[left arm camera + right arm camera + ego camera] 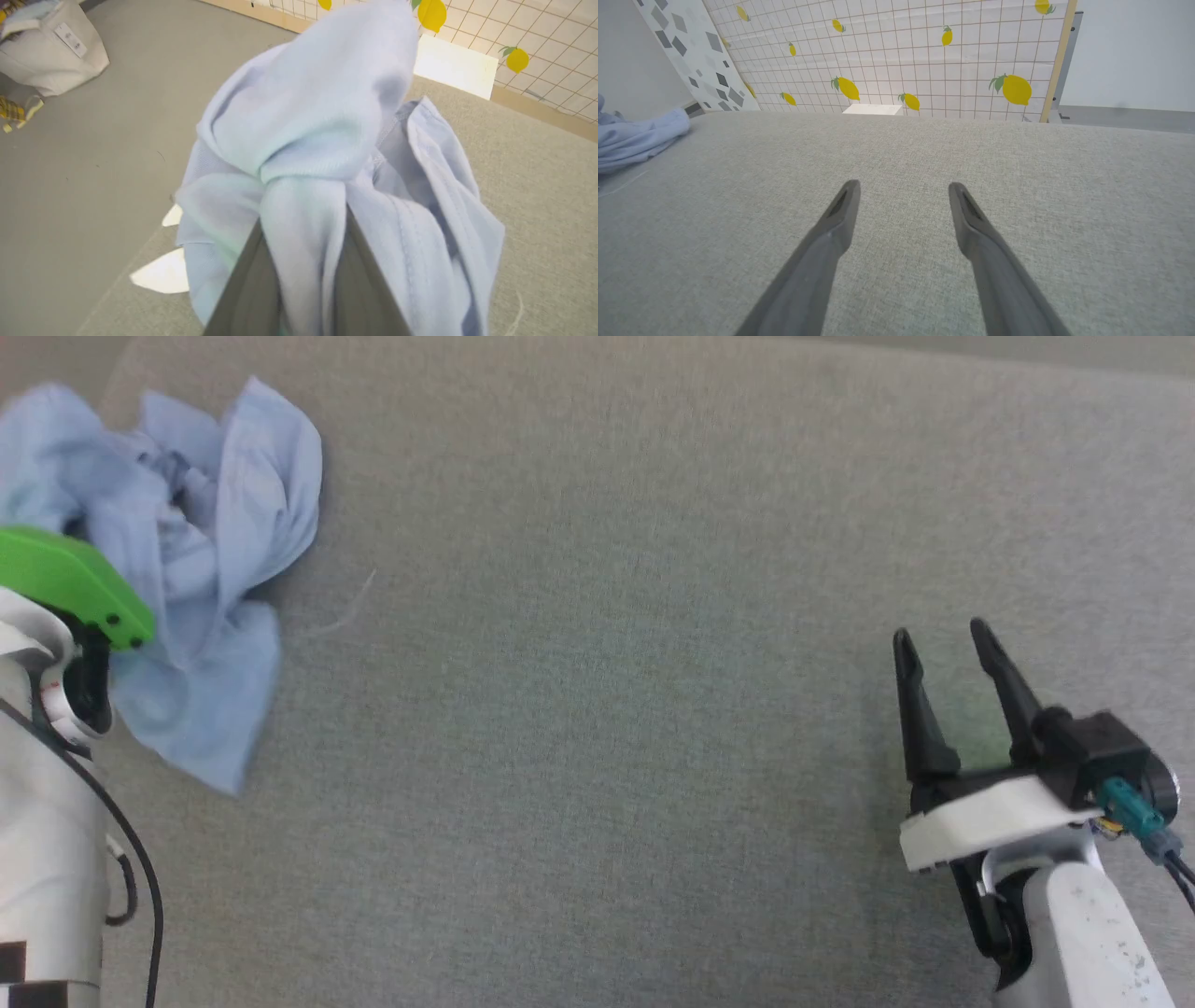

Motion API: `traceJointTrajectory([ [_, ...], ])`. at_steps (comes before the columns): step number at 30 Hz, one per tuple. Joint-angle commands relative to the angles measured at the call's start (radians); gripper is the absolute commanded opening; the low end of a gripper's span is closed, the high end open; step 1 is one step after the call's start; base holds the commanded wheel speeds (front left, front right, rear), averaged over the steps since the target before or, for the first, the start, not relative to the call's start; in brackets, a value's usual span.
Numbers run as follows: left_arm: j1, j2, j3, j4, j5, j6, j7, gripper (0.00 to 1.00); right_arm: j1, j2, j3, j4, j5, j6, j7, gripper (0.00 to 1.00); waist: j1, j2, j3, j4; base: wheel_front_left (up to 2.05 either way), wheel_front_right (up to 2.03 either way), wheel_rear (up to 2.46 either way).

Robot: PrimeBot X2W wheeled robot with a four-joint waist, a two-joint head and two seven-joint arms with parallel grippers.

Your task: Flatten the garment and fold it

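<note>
**Left gripper (303, 219) pinched on the balled-up garment (215, 523): how we'd play the lift**

Closest to the lens in the left wrist view, the two dark fingers (252, 289) are drawn in tight with a fold of light blue cloth squeezed between them. We'd call that a proper grip, not an empty close. The garment itself is a crumpled heap with no sleeve or hem we can pick out.

The right gripper (940, 635) sits well off to the right of the garment, fingers spread wide with nothing between them.

Our take on the step is to raise the pinched fold slowly so the heap unrolls under its own weight. Then we'd bring the free claw over to catch a second edge before spreading. Yank it and we reckon the thin fold slips out. Which part of the shirt is pinched, we can't tell.

Surface-wise, the garment lies on a grey woven pad (607, 709). The pad's edge runs just beside the garment on its left, and the open stretch to its right looks like the place to lay it flat. A loose pale thread (350, 607) lies just right of the garment.

Beyond the garment there's a tiled wall (924, 46) printed with lemons, with a white block (872, 109) at its foot. Left of the garment, off the pad, a white cloth bag (51, 51) sits on the smooth grey floor (93, 186).
</note>
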Motion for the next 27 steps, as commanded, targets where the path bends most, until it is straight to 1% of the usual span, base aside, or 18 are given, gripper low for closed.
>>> traceJointTrajectory([
  [1,-0.017,0.015,-0.014,-0.03,0.026,-0.004,-0.042,0.0,0.017,-0.001,-0.002,0.008,0.013,-0.002,-0.012,1.0,-0.0001,0.0,-0.169,-0.009,0.0,0.0,0.0],
  [4,-0.045,0.029,-0.048,-0.101,0.073,-0.02,-0.125,0.0,0.043,-0.001,-0.016,0.03,0.029,-0.002,-0.024,1.0,-0.0001,0.0,-0.239,-0.042,0.0,0.0,0.0],
  [7,-0.075,0.02,-0.088,-0.162,0.113,-0.03,-0.186,0.0,0.067,-0.001,-0.034,0.039,0.04,-0.002,-0.033,1.0,-0.0001,0.0,-0.291,-0.077,0.0,0.0,0.0],
  [12,-0.13,-0.04,-0.176,-0.242,0.154,-0.053,-0.25,0.0,0.1,-0.001,-0.064,0.043,0.05,-0.002,-0.04,1.0,-0.0001,0.0,-0.349,-0.147,0.0,0.0,0.0],
  [16,-0.146,-0.121,-0.24,-0.273,0.147,-0.075,-0.278,0.0,0.119,-0.001,-0.067,0.047,0.058,-0.002,-0.042,1.0,-0.0001,0.0,-0.38,-0.215,0.0,0.0,0.0],
  [19,-0.129,-0.187,-0.289,-0.284,0.123,-0.098,-0.274,0.0,0.132,-0.001,-0.06,0.047,0.06,-0.002,-0.039,1.0,-0.0001,0.0,-0.396,-0.272,0.0,0.0,0.0],
  [22,-0.101,-0.236,-0.335,-0.287,0.097,-0.122,-0.244,0.0,0.139,-0.001,-0.064,0.038,0.058,-0.002,-0.034,1.0,-0.0001,0.0,-0.393,-0.32,0.0,0.0,0.0],
  [25,-0.047,-0.284,-0.383,-0.264,0.044,-0.15,-0.16,0.0,0.142,-0.001,-0.068,0.025,0.056,-0.002,-0.028,1.0,-0.0001,0.0,-0.378,-0.363,0.0,0.0,0.0],
  [27,-0.002,-0.298,-0.426,-0.238,0.021,-0.164,-0.089,0.0,0.146,-0.001,-0.073,0.017,0.054,-0.002,-0.023,1.0,-0.0001,0.0,-0.367,-0.382,0.0,0.0,0.0],
])
